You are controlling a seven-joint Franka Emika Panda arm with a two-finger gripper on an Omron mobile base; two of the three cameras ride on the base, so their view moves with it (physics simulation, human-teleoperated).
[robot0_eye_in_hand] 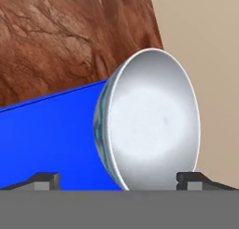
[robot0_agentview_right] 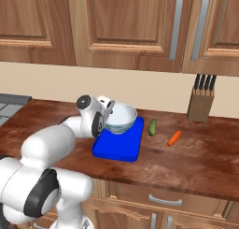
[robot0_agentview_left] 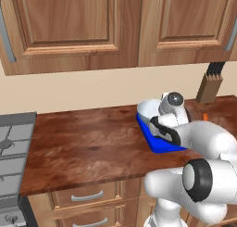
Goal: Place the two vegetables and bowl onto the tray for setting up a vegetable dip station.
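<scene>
tray [robot0_agentview_right: 116, 146]: bright blue, flat, stiff, lying on the wooden counter [robot0_agentview_right: 196, 153]. I judge it needs no handling; it only receives things.
my gripper [robot0_agentview_right: 108, 112]: jaws stand wide apart, clamped on nothing; my fingertips [robot0_eye_in_hand: 46, 180] show well apart in the hand view, either side of the bowl's rim.
bowl [robot0_agentview_right: 120, 118]: white, pale bluish inside, sitting at the tray's far edge, at 12 o'clock from its middle. I judge it hard, glazed, slippery and breakable; the thin rim is the place to pinch.
green vegetable [robot0_agentview_right: 152, 126]: on the counter just beside the tray, at 3 o'clock of the bowl. Probably light and firm; I would take it across its middle.
orange vegetable [robot0_agentview_right: 174, 138]: further out at 4 o'clock, near the knife block [robot0_agentview_right: 200, 104]. Likely light, tapered and apt to roll; grip the thicker part.
</scene>
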